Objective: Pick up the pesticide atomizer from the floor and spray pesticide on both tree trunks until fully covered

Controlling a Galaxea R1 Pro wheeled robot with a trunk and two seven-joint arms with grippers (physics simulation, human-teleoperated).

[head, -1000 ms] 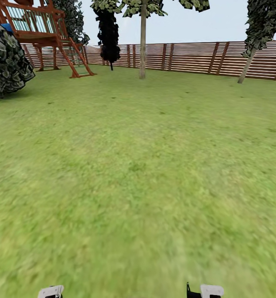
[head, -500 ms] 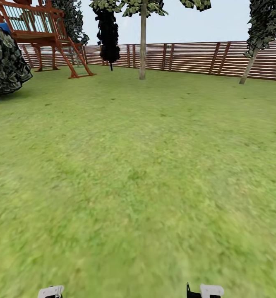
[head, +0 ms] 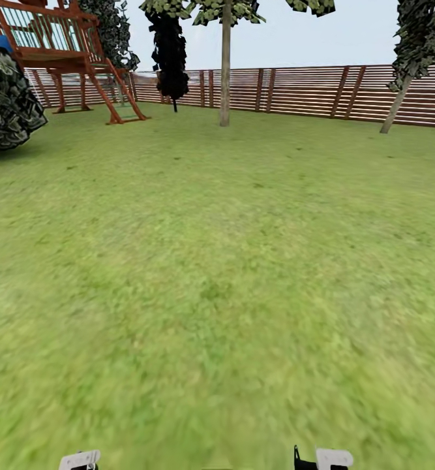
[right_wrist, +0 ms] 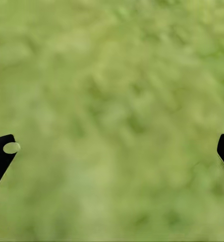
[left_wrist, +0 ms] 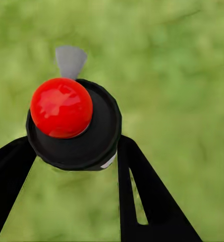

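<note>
Between my left gripper's [left_wrist: 74, 151] fingers sits the pesticide atomizer [left_wrist: 71, 123], pickup done; right gripper [right_wrist: 112, 151] gapes wide, empty. Tree trunk [head: 225, 72] at top centre, far across the floor [head: 217, 274] — spraying's all ahead.

One pesticide atomizer [left_wrist: 74, 123], red-capped, at the left wrist view. Two beige-trunked trees [head: 225, 65] [head: 400, 91] at twelve and two o'clock. One dark conifer [head: 170, 52] at eleven. One wooden play frame [head: 60, 52], one slatted fence [head: 308, 91].
</note>
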